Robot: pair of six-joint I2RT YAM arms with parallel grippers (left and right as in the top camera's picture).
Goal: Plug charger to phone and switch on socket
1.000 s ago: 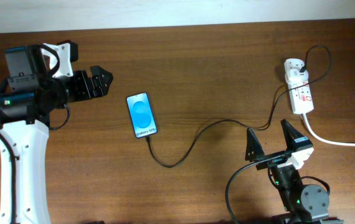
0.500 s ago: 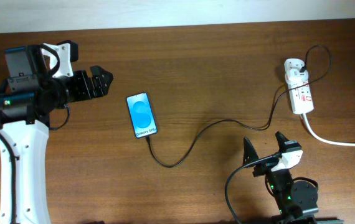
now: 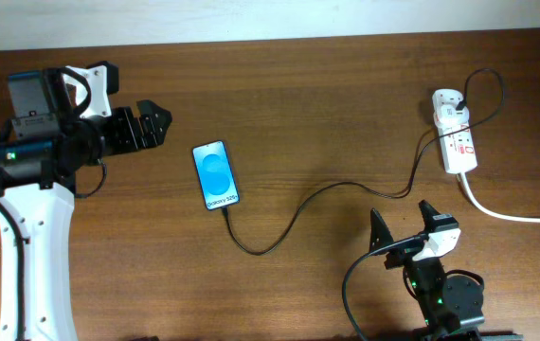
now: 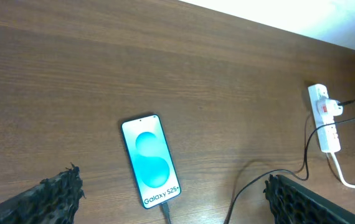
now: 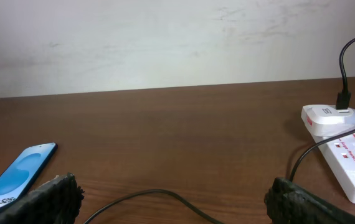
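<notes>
Phone point(image 3: 216, 175) lies flat, screen up and lit, left of bench point(image 3: 327, 104) centre. Charger cable point(image 3: 346, 185) runs from its lower edge, loops toward the near side, then crosses to the socket point(image 3: 459, 142) at far right. Plug tip point(image 4: 164, 210) looks seated at the phone's edge, can't confirm full insertion; black plug point(image 5: 343, 99) sits in the top of the socket's rounded end. Left end effector point(image 3: 156, 125) hovers just left of the phone, fingers apart, holding nothing. Right end effector point(image 3: 404, 225) is near the bench's front, fingers apart, empty too, cable passing just beyond it. Handling guess: cable is light and limp, no use pushing on the cord, take it at the stiff tip. Phone is slim and smooth, likely skates on the wood, so pin it by its long edges. Socket is light plastic, probably slides if the switch gets a sideways poke; press straight down. Switch position unreadable from here. Room: plenty of bare bench around the phone; the socket is crowded by cable loops and the white cord point(image 3: 526, 218), snag risk on approach.
</notes>
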